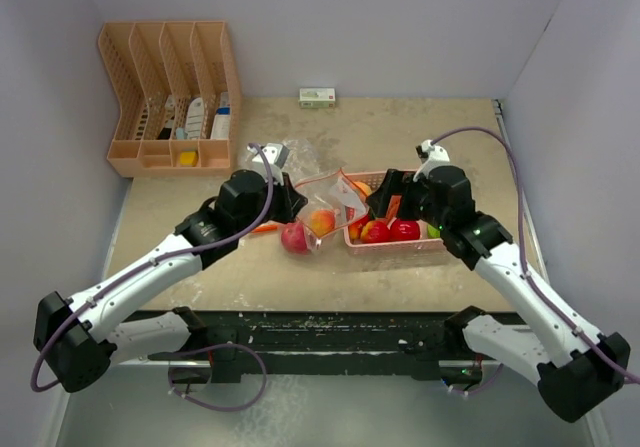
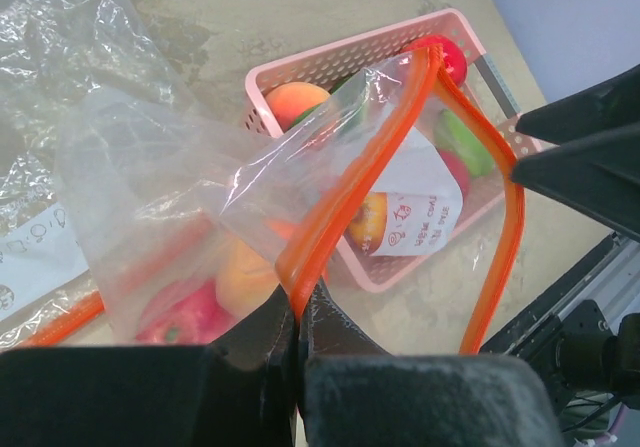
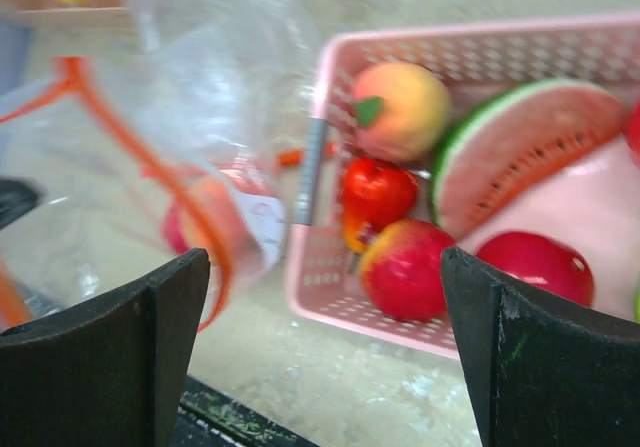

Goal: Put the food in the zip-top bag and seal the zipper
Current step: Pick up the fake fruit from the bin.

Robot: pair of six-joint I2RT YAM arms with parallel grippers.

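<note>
A clear zip-top bag (image 1: 318,207) with an orange zipper lies mid-table, mouth toward a pink basket (image 1: 400,248). A red apple (image 1: 295,237) and a peach-orange piece (image 1: 321,222) sit inside the bag. My left gripper (image 2: 297,312) is shut on the bag's orange zipper rim (image 2: 330,217) and holds the mouth open. My right gripper (image 3: 320,367) is open and empty, over the basket's near-left edge. In the right wrist view the basket (image 3: 310,267) holds a peach (image 3: 402,107), a watermelon slice (image 3: 530,152), a red pepper (image 3: 378,192) and red apples (image 3: 405,267).
An orange desk organiser (image 1: 170,92) with packets stands at the back left. A small white-and-green box (image 1: 318,97) lies at the back wall. White walls close in the table on three sides; the front edge is a black rail (image 1: 330,332).
</note>
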